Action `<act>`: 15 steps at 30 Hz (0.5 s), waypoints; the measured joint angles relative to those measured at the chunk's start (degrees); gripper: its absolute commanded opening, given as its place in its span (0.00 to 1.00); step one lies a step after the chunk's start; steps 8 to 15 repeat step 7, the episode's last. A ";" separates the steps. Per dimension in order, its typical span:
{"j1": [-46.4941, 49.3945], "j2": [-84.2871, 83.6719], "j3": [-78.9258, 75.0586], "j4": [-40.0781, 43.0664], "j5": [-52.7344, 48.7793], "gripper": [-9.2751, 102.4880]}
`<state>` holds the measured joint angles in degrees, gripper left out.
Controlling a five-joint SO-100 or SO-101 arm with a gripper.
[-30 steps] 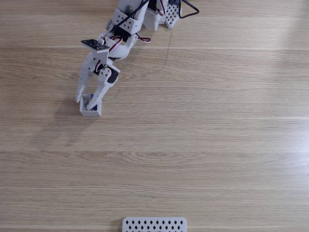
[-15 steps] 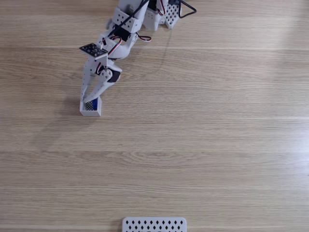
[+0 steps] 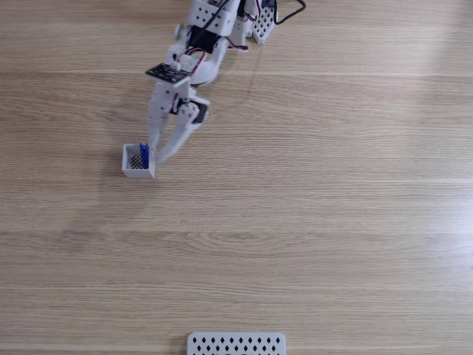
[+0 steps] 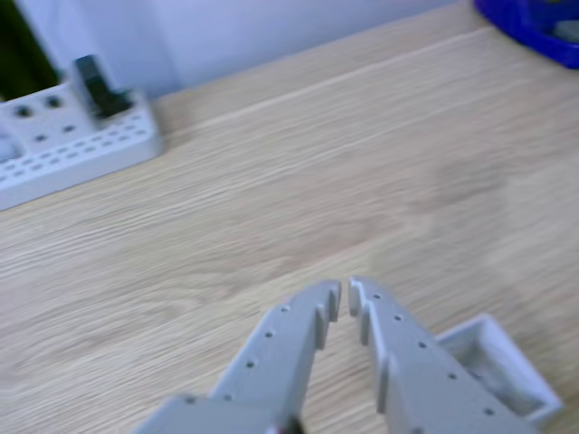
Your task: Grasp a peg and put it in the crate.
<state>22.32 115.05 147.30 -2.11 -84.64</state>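
My gripper [image 4: 345,291] is nearly closed, fingertips almost touching, holding nothing. It hangs just right of the crate [image 3: 137,171] in the fixed view. The peg [image 3: 144,155] stands inside the crate against its right wall, in the table's [image 3: 332,222] upper left part.

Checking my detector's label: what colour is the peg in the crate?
Bright blue; the peg shows best in the fixed view, standing in the white crate.

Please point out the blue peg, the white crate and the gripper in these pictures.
blue peg [image 3: 144,155], fixed view, on its upright blue body inside the crate.
white crate [image 3: 137,174], fixed view, on its near wall.
gripper [image 4: 345,287], other view, midway between the nearly touching fingertips.
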 measured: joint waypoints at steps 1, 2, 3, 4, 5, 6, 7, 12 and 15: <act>-1.41 1.58 0.00 1.85 0.00 0.08; -2.90 3.25 0.00 3.78 0.00 0.08; -4.39 4.83 0.00 5.80 0.00 0.08; -5.89 6.59 0.00 8.17 0.00 0.08; -7.38 8.26 0.00 10.46 0.00 0.08; -8.70 9.93 0.00 12.74 0.00 0.08; -10.11 11.69 0.00 15.29 0.00 0.08; -10.11 11.69 0.00 15.29 0.00 0.08; -10.11 11.69 0.00 15.29 0.00 0.08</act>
